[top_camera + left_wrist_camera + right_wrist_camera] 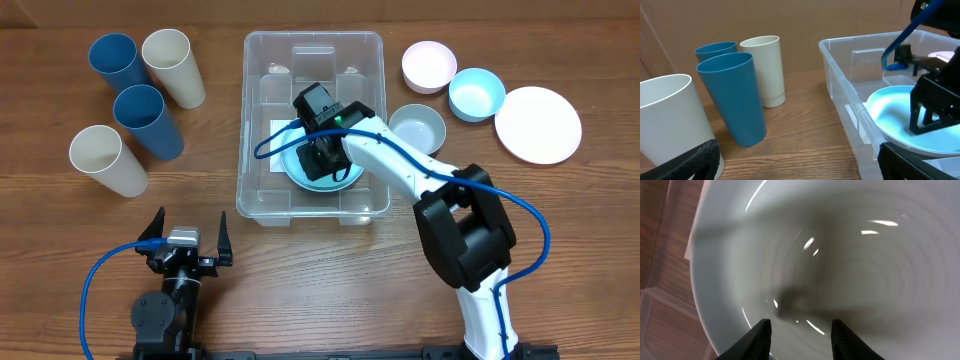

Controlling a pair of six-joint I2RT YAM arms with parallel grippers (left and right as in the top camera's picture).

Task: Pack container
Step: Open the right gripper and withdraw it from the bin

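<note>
The right gripper (801,332) reaches down into the container (262,95). Its fingers (761,336) stand a little apart over the hollow of a pale blue dish (294,168), and nothing shows between them. The dish lies on the container's floor toward the near side, partly covering the white label (276,129). The container sits mid-table, with the rest of its floor bare.

This looks like the end of setting the dish down, with the grip seemingly already let go. The next move likely calls for a straight lift clear of the walls without dragging the dish. A short reach right would then find the grey bowl (418,128), just beside the container's right wall. The pink bowl (429,66), blue bowl (476,94) and white plate (538,124) wait farther right.

The left gripper (190,220) rests at the near left, spread wide and empty. Four cups (147,120) stand at the far left within its reach.
</note>
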